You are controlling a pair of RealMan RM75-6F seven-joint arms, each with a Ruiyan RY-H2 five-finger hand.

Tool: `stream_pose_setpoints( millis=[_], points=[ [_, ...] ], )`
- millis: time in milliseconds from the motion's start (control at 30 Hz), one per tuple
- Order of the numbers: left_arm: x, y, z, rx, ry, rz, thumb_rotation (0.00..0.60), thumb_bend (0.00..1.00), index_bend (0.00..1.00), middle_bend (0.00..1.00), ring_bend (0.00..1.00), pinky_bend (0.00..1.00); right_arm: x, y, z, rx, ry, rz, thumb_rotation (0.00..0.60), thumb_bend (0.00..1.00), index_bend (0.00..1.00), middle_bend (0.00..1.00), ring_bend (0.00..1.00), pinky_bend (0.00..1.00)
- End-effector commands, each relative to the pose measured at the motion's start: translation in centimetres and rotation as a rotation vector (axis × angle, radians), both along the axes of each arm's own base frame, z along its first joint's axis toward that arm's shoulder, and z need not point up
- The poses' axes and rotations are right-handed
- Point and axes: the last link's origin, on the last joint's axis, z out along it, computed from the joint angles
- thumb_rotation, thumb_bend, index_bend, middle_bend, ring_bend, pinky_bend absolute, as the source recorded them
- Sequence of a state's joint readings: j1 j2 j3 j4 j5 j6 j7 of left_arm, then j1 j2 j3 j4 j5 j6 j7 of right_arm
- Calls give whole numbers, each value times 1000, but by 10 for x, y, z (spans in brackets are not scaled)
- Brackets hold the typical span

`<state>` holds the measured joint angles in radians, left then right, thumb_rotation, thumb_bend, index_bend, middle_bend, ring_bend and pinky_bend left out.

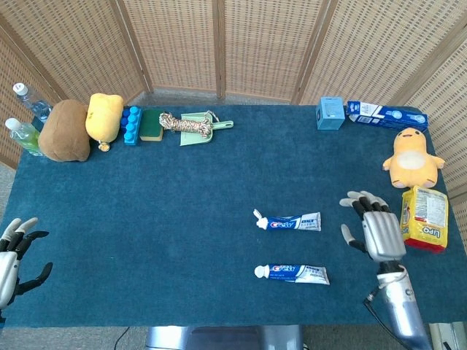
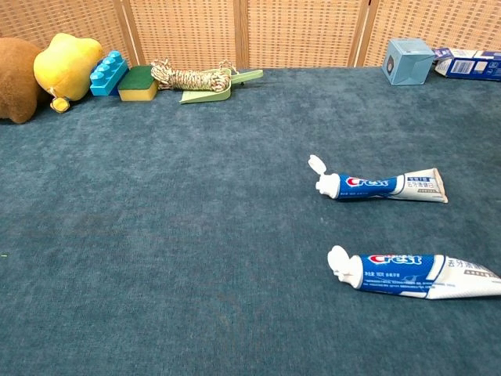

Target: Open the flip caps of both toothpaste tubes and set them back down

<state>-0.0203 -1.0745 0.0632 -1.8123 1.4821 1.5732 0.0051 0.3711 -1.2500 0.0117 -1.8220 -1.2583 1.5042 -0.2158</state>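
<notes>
Two toothpaste tubes lying flat on the blue table, caps flipped open; both hands empty.

Far tube (image 1: 290, 222) and near tube (image 1: 292, 273) lie one behind the other, caps pointing left, white lids hinged up; right hand (image 1: 378, 233) hovers to the right of the far tube, apart from it, fingers spread wide, holding nothing; left hand (image 1: 10, 257) at the table's left edge, fingers apart, empty; plush toys, blue blocks, sponge, rope along the back edge; yellow packet (image 1: 424, 217) just right of the right hand.
</notes>
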Motion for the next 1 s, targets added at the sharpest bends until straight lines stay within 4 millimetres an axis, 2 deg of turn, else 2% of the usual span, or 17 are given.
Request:
stream_pose_setpoints(
  millis=[33, 333, 600, 1000],
  points=[
    [1, -5, -1, 6, -4, 0, 600, 294, 263, 148, 37, 160, -6, 12, 1, -11, 0, -15, 600, 395, 318, 261, 171, 206],
    [1, -18, -2, 7, 7, 24, 600, 294, 271, 153, 44, 159, -20, 34, 5, -34, -21, -39, 600, 392, 318, 267, 171, 206],
    [7, -18, -1, 9, -1, 23, 600, 294, 266, 164, 44, 157, -27, 42, 6, -48, -48, -46, 600, 386, 327, 268, 171, 206],
    [12, -22, -4, 0, -20, 32, 600, 294, 260, 164, 48, 156, -31, 45, -2, -22, -73, -57, 600, 385, 330, 267, 166, 206]
  ],
)
